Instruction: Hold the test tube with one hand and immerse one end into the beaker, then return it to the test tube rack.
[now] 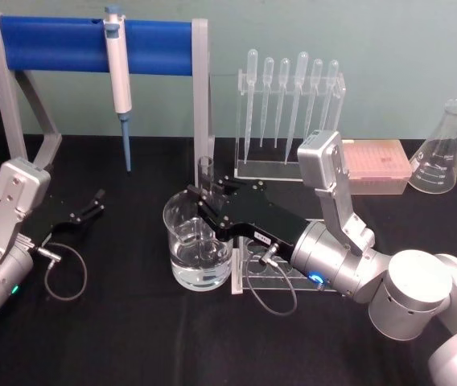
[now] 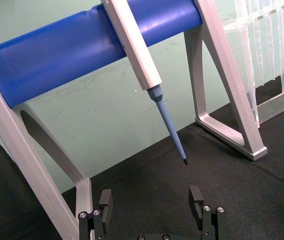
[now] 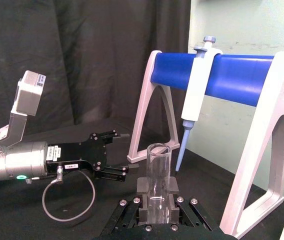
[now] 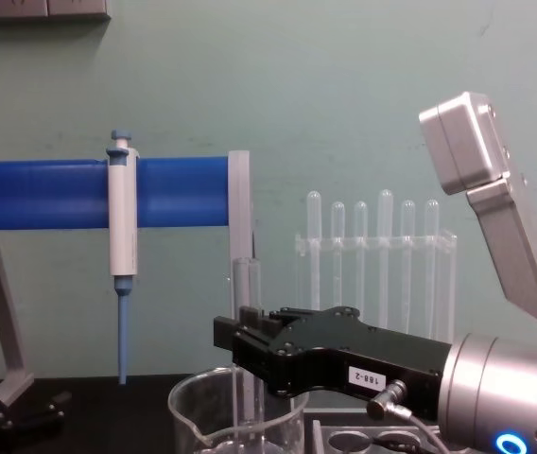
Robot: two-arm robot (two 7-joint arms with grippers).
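Nearest, low on the right, the right arm's silver wrist reaches left over the black desk (image 1: 132,338) and passes above the clear test tube rack (image 1: 244,281). The rack lies just right of the beaker (image 1: 176,249), on its near side. The right gripper (image 1: 203,199) is over the beaker with its jaws pinched on the test tube (image 1: 205,170). The tube stands upright, its open rim above the jaws and its lower end down inside the beaker. How deep it sits in the liquid I cannot tell. I judge the dip is under way or done. What follows is a straight lift clear of the rim, then a short carry right and nearer to a rack hole, keeping the tube vertical. The left gripper (image 1: 90,207) rests well apart at the left, jaws spread and empty. Farther back a pipettor (image 1: 117,72) hangs on its stand, with pipettes (image 1: 293,96) to its right.
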